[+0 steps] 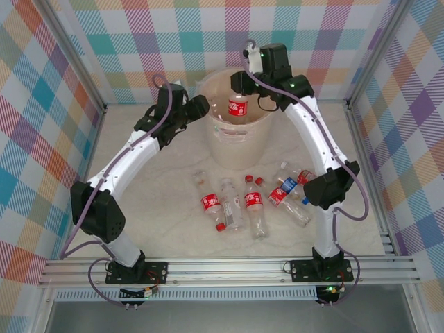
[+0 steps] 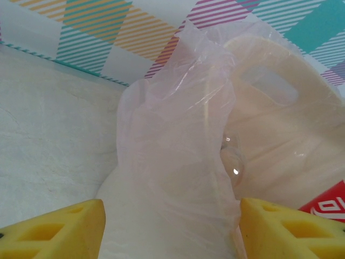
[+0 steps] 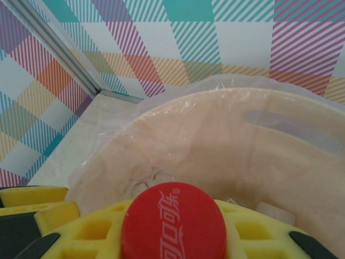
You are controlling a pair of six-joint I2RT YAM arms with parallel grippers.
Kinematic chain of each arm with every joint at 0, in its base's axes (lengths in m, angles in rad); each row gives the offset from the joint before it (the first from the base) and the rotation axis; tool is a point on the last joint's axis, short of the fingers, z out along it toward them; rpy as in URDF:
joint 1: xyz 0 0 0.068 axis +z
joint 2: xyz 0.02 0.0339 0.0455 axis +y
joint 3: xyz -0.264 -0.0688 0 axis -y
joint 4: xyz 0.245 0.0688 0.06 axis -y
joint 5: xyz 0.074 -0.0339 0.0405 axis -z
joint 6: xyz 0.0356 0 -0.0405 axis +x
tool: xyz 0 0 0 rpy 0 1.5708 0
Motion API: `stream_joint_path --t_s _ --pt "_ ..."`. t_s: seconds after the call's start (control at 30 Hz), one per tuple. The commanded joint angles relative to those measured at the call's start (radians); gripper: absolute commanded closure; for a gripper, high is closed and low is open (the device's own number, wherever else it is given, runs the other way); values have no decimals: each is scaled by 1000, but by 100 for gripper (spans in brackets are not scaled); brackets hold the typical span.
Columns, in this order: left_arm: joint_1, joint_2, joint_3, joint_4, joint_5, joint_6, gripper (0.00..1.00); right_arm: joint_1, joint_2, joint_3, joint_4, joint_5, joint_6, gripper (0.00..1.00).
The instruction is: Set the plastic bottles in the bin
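One red-labelled bottle hangs upright over the bin, its long axis vertical. Its red cap points up, pinched in the right gripper. At the bin's left rim the left gripper has its jaws spread, with the clear liner between them. Several more bottles lie on their sides on the table on the bin's near side, mostly pointing near-to-far.

One camera looks down from above the near edge; both wrist cameras closely face the bin.
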Motion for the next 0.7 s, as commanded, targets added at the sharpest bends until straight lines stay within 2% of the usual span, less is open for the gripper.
stream_joint_path --t_s 0.0,0.3,0.37,0.47,0.67 --pt "-7 28 16 -45 14 13 36 5 50 -14 -40 -21 -15 69" --pt "-7 38 13 -53 24 12 37 5 129 -36 -47 -53 3 66" --pt "-7 38 14 -55 23 12 37 6 133 -42 -36 -57 9 59" --pt "-7 37 18 -55 27 21 37 4 137 -19 -37 -69 7 55" --pt "-7 38 33 -62 23 29 37 -8 129 79 -90 -70 13 35"
